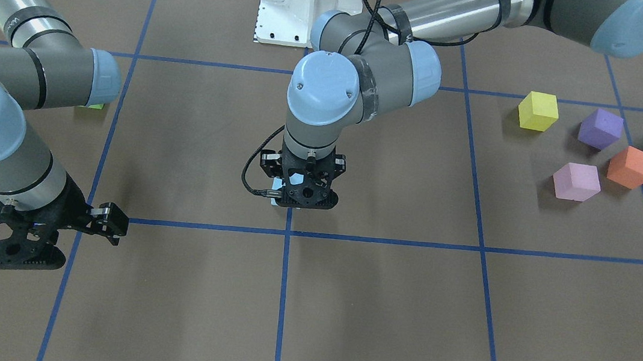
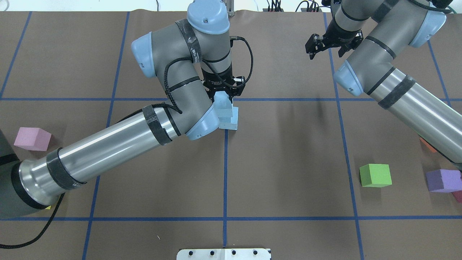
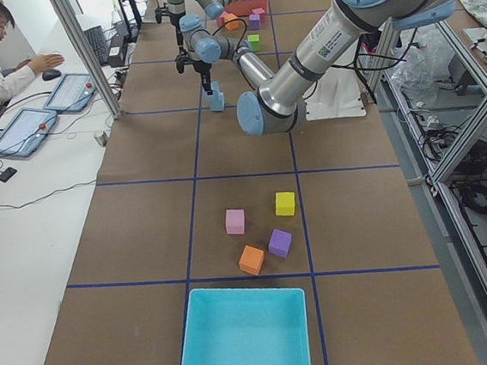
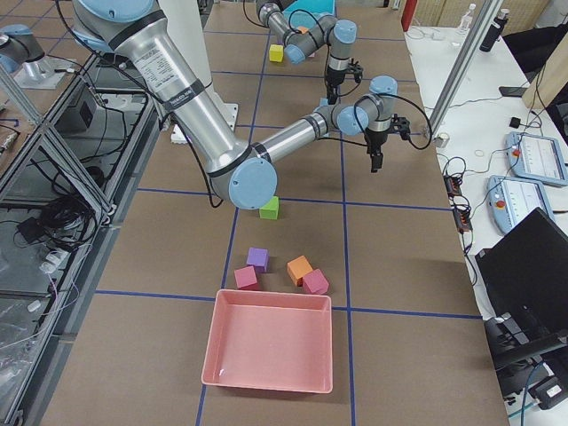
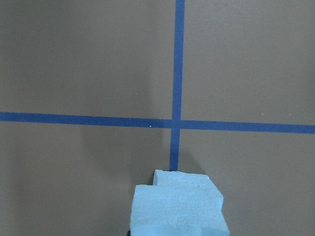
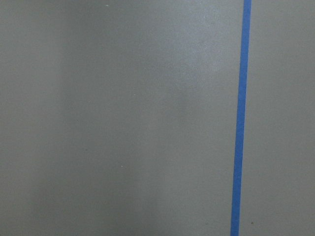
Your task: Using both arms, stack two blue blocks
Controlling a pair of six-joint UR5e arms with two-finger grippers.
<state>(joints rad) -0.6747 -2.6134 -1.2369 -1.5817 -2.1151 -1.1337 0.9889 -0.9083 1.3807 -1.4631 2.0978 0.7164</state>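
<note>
Overhead, we see the left gripper [image 2: 222, 94] pinching the upper blue block [image 2: 222, 107], askew on the lower blue block [image 2: 234, 121] at the tape line [image 2: 225, 162], the right gripper [image 2: 326, 50] well apart, jaws spread; front-facing, the left gripper hides most of both blocks.

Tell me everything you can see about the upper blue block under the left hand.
The upper blue block is a pale sky-blue cube, foam by its grainy surface. It rests upright on the lower blue block, shifted off-centre so the pair looks stepped, beside a crossing of blue tape lines at mid-table. The left hand points straight down and grips its top between the fingers.
</note>
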